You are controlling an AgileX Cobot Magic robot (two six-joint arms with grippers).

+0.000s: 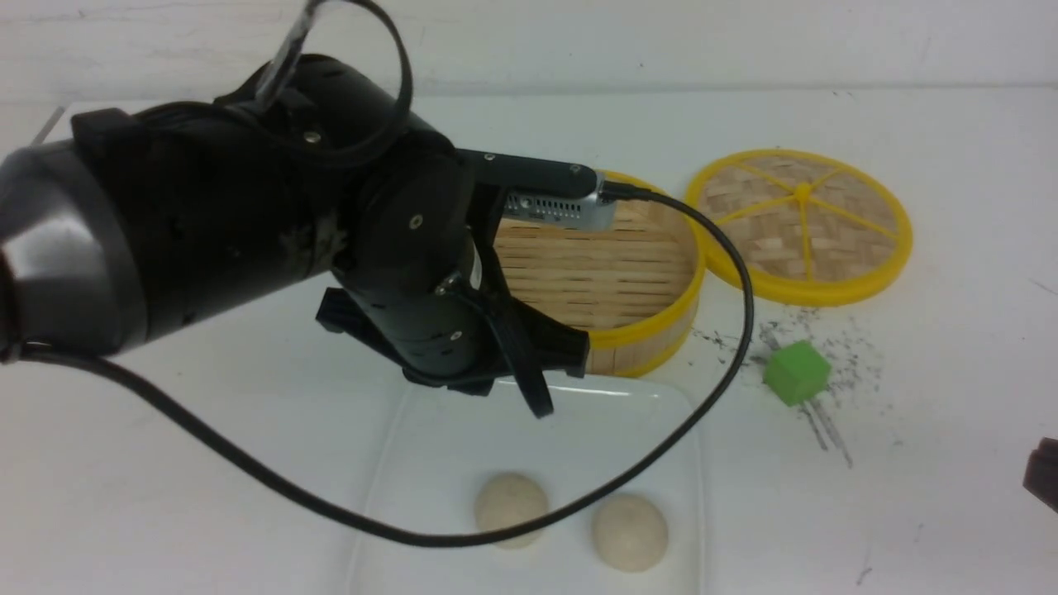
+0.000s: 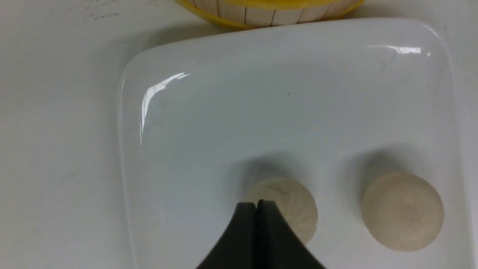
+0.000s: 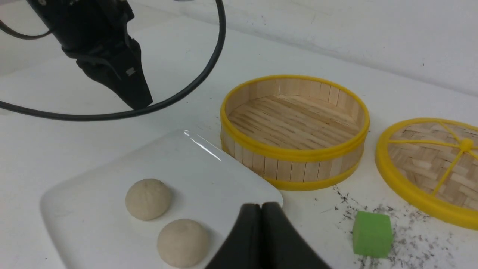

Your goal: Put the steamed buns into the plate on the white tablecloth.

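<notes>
Cream-white steamed buns [image 1: 511,508] lie side by side in the plate [image 1: 430,446] on the white tablecloth [image 1: 165,496] — the job looks done, and the bamboo steamer [image 1: 603,273] behind it holds none. Left gripper [image 1: 541,409] hangs over the plate's far half, jaws pressed together on nothing, with the left-hand bun below its tips and toward the robot. The right gripper [image 3: 261,205], likewise closed and empty, sits off to the plate's right — so the left arm is nearer.

Readable text: none in any view.
Side of left gripper [image 3: 141,100]: a small pale mark [image 3: 130,71], too blurred to read.
</notes>
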